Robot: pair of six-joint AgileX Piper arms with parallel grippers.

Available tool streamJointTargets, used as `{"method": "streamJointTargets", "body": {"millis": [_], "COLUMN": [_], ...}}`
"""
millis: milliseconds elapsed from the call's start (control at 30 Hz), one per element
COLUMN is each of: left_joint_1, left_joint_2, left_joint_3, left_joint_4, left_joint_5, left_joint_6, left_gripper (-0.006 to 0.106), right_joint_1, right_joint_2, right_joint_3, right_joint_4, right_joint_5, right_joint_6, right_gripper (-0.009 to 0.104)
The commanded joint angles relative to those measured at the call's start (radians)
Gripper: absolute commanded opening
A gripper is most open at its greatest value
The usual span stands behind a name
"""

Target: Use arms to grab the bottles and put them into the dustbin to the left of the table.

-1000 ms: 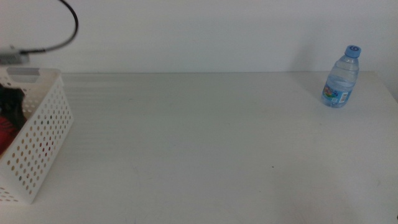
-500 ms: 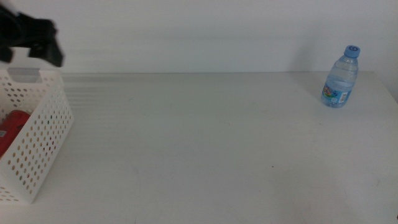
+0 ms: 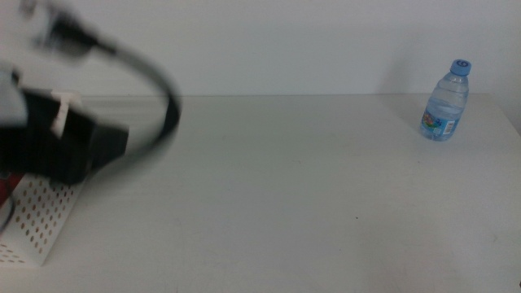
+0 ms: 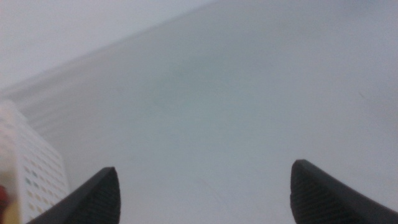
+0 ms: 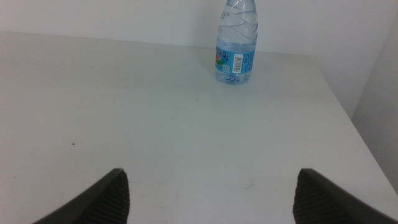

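Observation:
The small clear water bottle (image 3: 445, 102) with a blue cap stands upright at the table's far right; the right wrist view shows it (image 5: 236, 43) ahead of my right gripper (image 5: 211, 173), which is open, empty and well short of it. My left arm (image 3: 73, 146) is a dark motion blur over the white perforated dustbin (image 3: 37, 220) at the left edge. In the left wrist view my left gripper (image 4: 204, 168) is open and empty above bare table, with the dustbin (image 4: 28, 168) beside it. A sliver of the red can (image 3: 6, 189) shows inside the dustbin. A bit of the yellow juice bottle shows inside the dustbin too.
A black cable (image 3: 155, 89) loops from the left arm above the table (image 3: 269, 179). The table's right edge (image 5: 357, 124) runs close past the water bottle. A white wall stands behind the table.
My left gripper has come up out of the dustbin and swung right over its near side, leaving the red can inside. The water bottle has not moved.

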Motion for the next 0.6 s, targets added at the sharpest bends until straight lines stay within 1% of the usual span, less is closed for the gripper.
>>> {"method": "streamJointTargets", "body": {"millis": [0,167,400,567], "left_joint_1": [-0.034,-0.084,-0.14,-0.154], "left_joint_2": [-0.069,-0.189,-0.345,-0.374], "left_joint_3": [0.05,0.172,0.39,0.467], "left_joint_4": [-0.025,-0.065,-0.084,-0.115], "left_joint_5": [-0.07,-0.104,-0.38,-0.452], "left_joint_6": [-0.011,-0.011,-0.014,-0.017], "left_gripper": [0.09,0.09,0.09,0.09], "right_joint_1": [-0.005,-0.005,-0.005,-0.005], "right_joint_2": [-0.027,-0.027,-0.027,-0.027], "right_joint_3": [-0.009,-0.009,-0.009,-0.009], "right_joint_4": [-0.006,-0.006,-0.006,-0.006], "right_joint_5": [-0.069,-0.069,-0.069,-0.069], "right_joint_6": [-0.009,-0.009,-0.009,-0.009], "right_gripper": [0.07,0.07,0.07,0.07]}}
